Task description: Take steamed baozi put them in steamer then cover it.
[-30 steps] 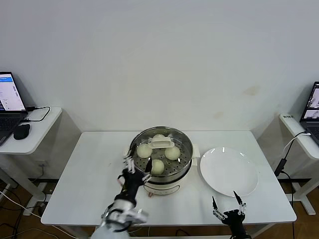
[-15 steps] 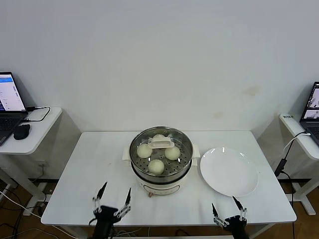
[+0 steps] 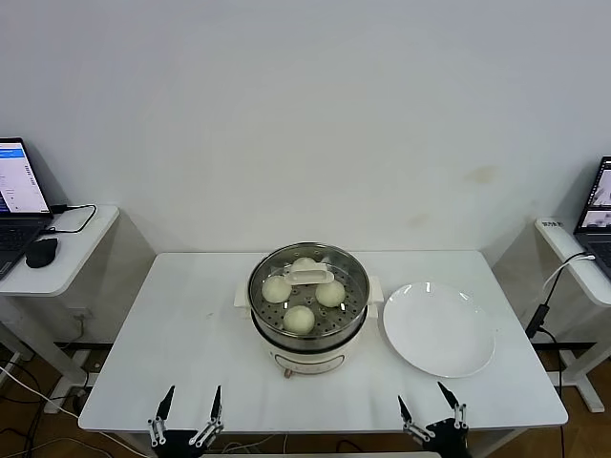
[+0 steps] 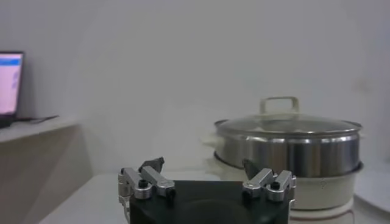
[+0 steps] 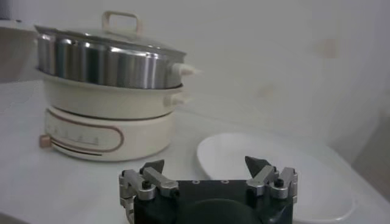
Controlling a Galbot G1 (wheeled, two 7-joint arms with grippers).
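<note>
The steel steamer (image 3: pixel 354 310) stands on its white base at the table's middle. Several off-white baozi (image 3: pixel 299 319) lie inside on the perforated tray. The clear glass cover with its cream bar handle (image 3: pixel 311 277) sits on the pot. My left gripper (image 3: pixel 191 417) is open and empty at the table's front edge, left of the steamer. My right gripper (image 3: pixel 428 407) is open and empty at the front edge, below the plate. The left wrist view shows the covered steamer (image 4: pixel 286 146) ahead of my open left gripper (image 4: pixel 203 167). The right wrist view shows the steamer (image 5: pixel 103 61) and my open right gripper (image 5: pixel 205 164).
An empty white plate (image 3: pixel 437 328) lies right of the steamer, also in the right wrist view (image 5: pixel 274 167). Side desks with laptops (image 3: pixel 17 196) stand left and right of the white table (image 3: pixel 181 315). A wall is behind.
My left gripper has drawn back from the steamer's front-left rim to the table's front edge and lowered. My right gripper has drawn back slightly. The steamer and cover stayed put.
</note>
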